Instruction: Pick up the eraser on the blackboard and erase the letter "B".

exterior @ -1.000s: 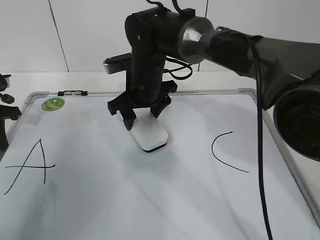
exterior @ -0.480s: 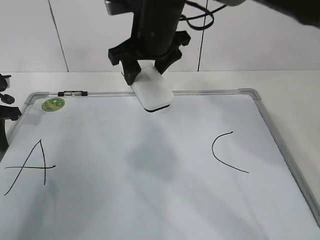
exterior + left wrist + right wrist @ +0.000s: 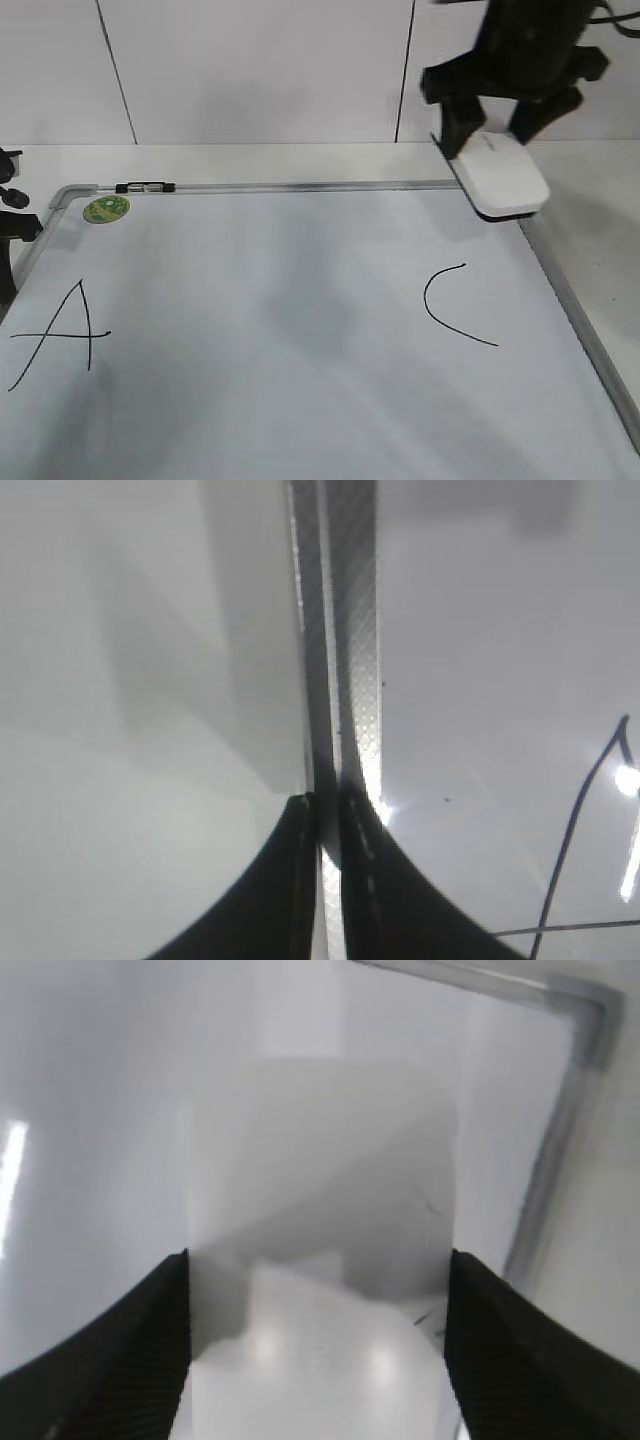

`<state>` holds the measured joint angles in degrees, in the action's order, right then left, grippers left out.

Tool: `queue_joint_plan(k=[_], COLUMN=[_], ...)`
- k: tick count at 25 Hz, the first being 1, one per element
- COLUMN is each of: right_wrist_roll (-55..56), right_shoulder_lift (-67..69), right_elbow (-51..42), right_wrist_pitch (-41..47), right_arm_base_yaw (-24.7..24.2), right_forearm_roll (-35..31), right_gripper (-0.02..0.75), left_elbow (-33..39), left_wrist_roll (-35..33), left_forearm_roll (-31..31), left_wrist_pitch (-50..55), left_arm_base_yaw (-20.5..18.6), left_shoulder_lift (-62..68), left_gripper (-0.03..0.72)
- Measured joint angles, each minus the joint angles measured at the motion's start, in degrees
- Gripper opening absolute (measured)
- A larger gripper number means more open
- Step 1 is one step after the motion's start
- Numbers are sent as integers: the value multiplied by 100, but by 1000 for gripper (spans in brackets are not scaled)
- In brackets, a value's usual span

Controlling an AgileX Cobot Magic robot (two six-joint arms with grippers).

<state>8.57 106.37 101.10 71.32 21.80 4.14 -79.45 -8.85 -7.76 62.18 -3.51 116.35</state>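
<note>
Flat white plastic eraser [image 3: 498,175], clamped in our right gripper [image 3: 495,128] above the white grey-framed blackboard [image 3: 300,187]'s corner; left gripper [image 3: 328,810] pinched together. Lower flat, gently.

right pincer [image 3: 318,1360] clamps eraser [image 3: 320,1260] | above blackboard [image 3: 90,1080] | frame corner [image 3: 585,1005] upper right

— How is the light on your side?
— Bright and even. My arm throws soft grey shadows across the blackboard [image 3: 300,330].
— Any glare?
— Yes, hot spots flare on the frame and board in my left wrist view.
— Focus?
— My right wrist view is soft: the eraser [image 3: 320,1250] is a pale blur.
</note>
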Motion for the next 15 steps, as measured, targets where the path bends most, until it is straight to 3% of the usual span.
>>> queue_joint_plan(k=[6,15], right_wrist_roll=[46,119], right_shoulder_lift=[-426,-246], right_elbow=[-978,-1372], right_wrist_pitch=[0,-37], right_arm_base_yaw=[-578,-663], right_forearm_roll=[22,397], right_gripper=[568,567], left_elbow=[0,0], left_wrist_roll=[0,0], left_forearm_roll=[-47,-127], left_wrist_pitch=[64,134], left_arm_base_yaw=[0,0], left_shoulder_lift=[0,13], left_gripper=[22,20])
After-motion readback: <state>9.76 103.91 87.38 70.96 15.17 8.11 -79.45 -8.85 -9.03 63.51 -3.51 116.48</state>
